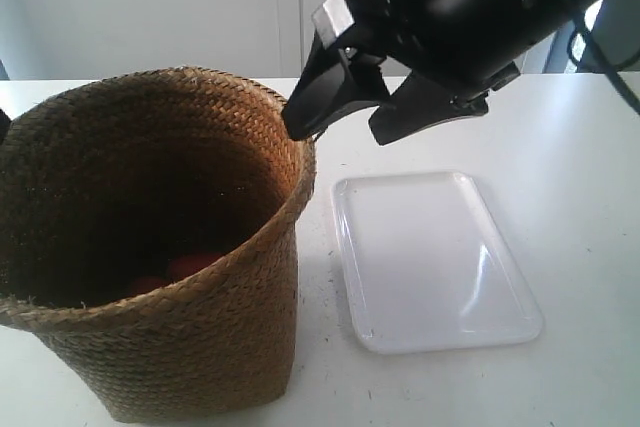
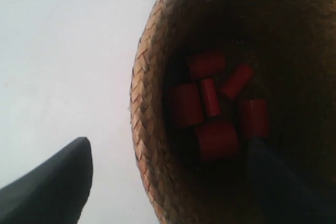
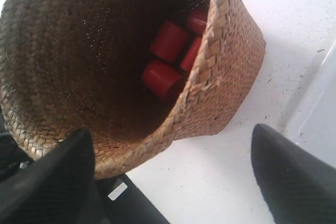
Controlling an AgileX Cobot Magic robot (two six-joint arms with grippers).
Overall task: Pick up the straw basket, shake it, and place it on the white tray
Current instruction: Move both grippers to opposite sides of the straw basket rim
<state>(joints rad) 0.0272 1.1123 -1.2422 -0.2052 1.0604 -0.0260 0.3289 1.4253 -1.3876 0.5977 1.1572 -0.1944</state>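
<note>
Nearest the lens, filling the lower left of the exterior frame, stands the large round brown woven straw basket — tapered like a bucket, braided at the rim, coarse in weave and dark inside. It rests on the white bench, not yet lifted. Several smooth red cylinders lie loose on its floor; a shake would likely set them rolling. Just beside the basket, at the centre right of the frame, lies the flat rectangular glossy white tray, with rounded corners and a low raised rim. Its footprint looks narrower than the basket, so placement will call for centring.

The left gripper is spread wide with the braided rim between its black fingers, one outside the wall and one inside — a position suited to pinching the rim, though nothing is clamped. The right gripper is likewise wide open and holds nothing; it hangs close to the rim. Opposed holds on the rim would probably keep the pliable wall level during the lift.
</note>
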